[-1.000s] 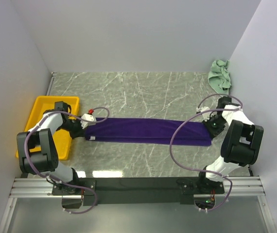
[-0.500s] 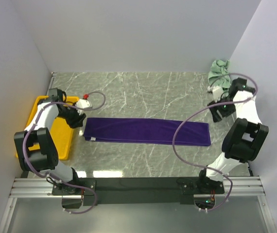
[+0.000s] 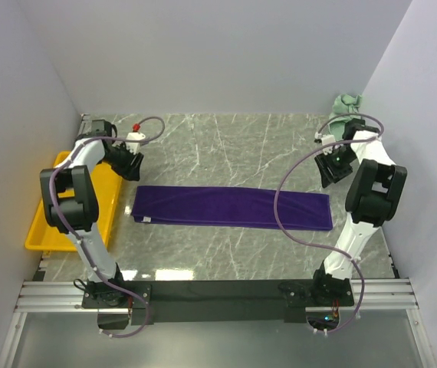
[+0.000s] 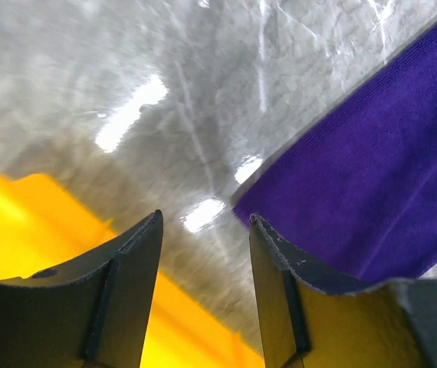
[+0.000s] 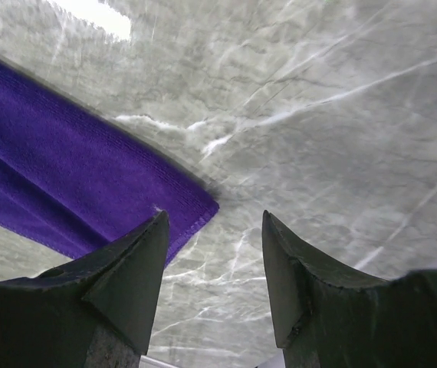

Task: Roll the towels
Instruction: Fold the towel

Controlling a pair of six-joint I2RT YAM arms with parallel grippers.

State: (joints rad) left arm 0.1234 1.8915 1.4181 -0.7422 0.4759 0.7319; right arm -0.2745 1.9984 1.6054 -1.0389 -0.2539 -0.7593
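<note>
Left tool [image 4: 203, 222]: my fingers stand apart with nothing between them, over bare bench [image 3: 226, 146] just off the left corner of the purple towel [image 3: 232, 207]
Right tool [image 5: 215, 222]: also apart and empty, just past the towel's right corner
Just changed: a second ago both tools were down at the towel's two ends; both have since let go and drawn back toward the far side
Purple towel: flat and stretched long across the middle of the bench, not rolled
Meaning: I judge the spreading is done and the rolling not begun
Mint towel [image 3: 347, 102]: bunched in the far right corner, behind my right arm
Yellow tray [image 3: 65, 222]: near the towel's left end, may crowd my left arm
</note>
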